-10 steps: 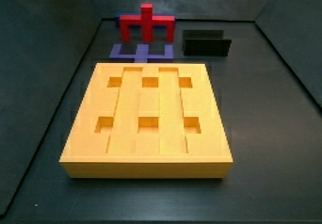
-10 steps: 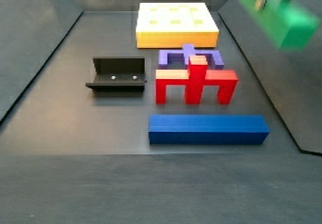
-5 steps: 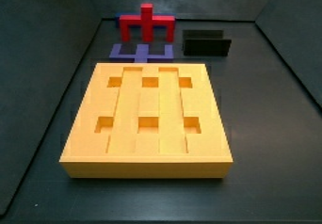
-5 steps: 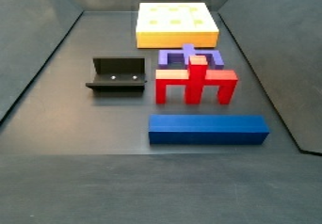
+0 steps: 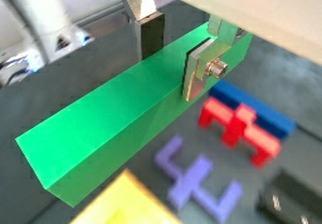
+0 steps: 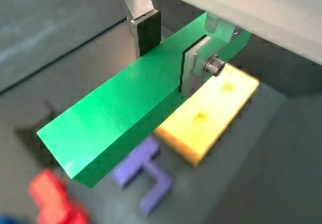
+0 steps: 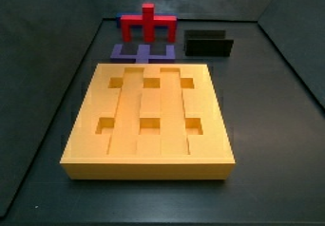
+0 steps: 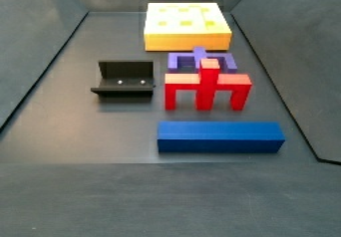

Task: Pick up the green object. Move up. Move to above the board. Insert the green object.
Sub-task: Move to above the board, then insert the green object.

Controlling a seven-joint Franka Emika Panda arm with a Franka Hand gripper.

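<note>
My gripper (image 5: 174,54) is shut on the green object (image 5: 113,124), a long bright-green bar held across its width between the two fingers; both wrist views show it (image 6: 126,115). The bar hangs high above the floor. The gripper and the bar are out of both side views. The board (image 7: 127,102) is a thick yellow-orange block with six square holes; it also shows at the far end in a side view (image 8: 186,27). In a wrist view part of the board (image 6: 208,115) lies below the bar, beside the gripper (image 6: 172,51).
A red cross-shaped piece (image 8: 206,87) stands beside a purple flat piece (image 8: 200,60) next to the board. A blue bar (image 8: 220,136) lies beyond it, and the dark fixture (image 8: 123,80) stands beside them. Dark walls ring the floor.
One second ago the green bar showed at the top edge of both side views; it has risen out of them. Nothing on the floor has moved.
</note>
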